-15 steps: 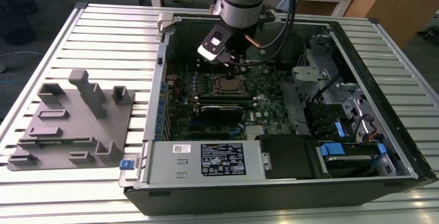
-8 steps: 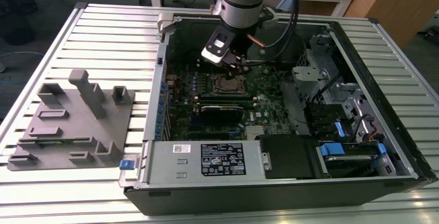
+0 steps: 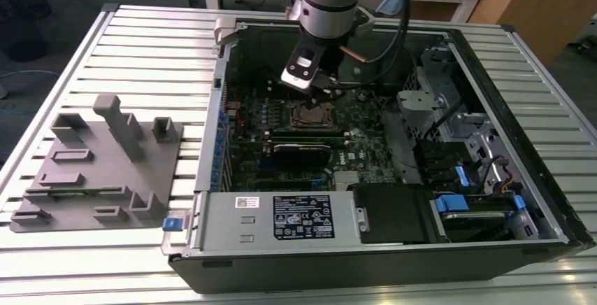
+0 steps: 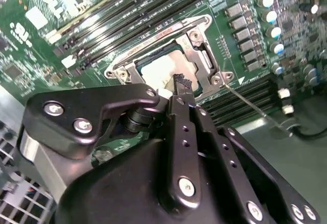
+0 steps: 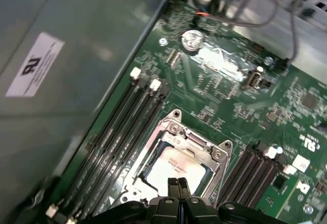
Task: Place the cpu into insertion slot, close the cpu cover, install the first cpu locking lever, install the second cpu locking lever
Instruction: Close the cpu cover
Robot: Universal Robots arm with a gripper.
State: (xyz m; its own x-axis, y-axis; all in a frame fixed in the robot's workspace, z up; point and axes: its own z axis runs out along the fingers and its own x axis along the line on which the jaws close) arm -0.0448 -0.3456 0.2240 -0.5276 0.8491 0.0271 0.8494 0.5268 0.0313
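The cpu (image 4: pixel 162 70) lies in the insertion slot (image 3: pixel 310 116), its pale silver top showing through the cut-out of the cpu cover (image 4: pixel 200 55). The cover lies flat over it. In the first wrist view the cpu (image 5: pixel 172 166) sits inside the cover's silvery frame (image 5: pixel 190 143). My gripper (image 4: pixel 180 83) hangs just above one edge of the chip, fingers shut together with nothing between them. In the exterior view the gripper (image 3: pixel 321 91) is over the socket's far side. A thin lever rod (image 4: pixel 246 103) juts away from one socket corner. Another lever wire (image 4: pixel 168 23) runs along the frame.
Long black memory slots (image 5: pixel 122 132) flank the socket on both sides. The open computer case (image 3: pixel 522 130) walls it in, with drive bays at the exterior view's right and a power supply (image 3: pixel 279 217) in front. A grey fixture tray (image 3: pixel 98 165) lies outside the case at the exterior view's left.
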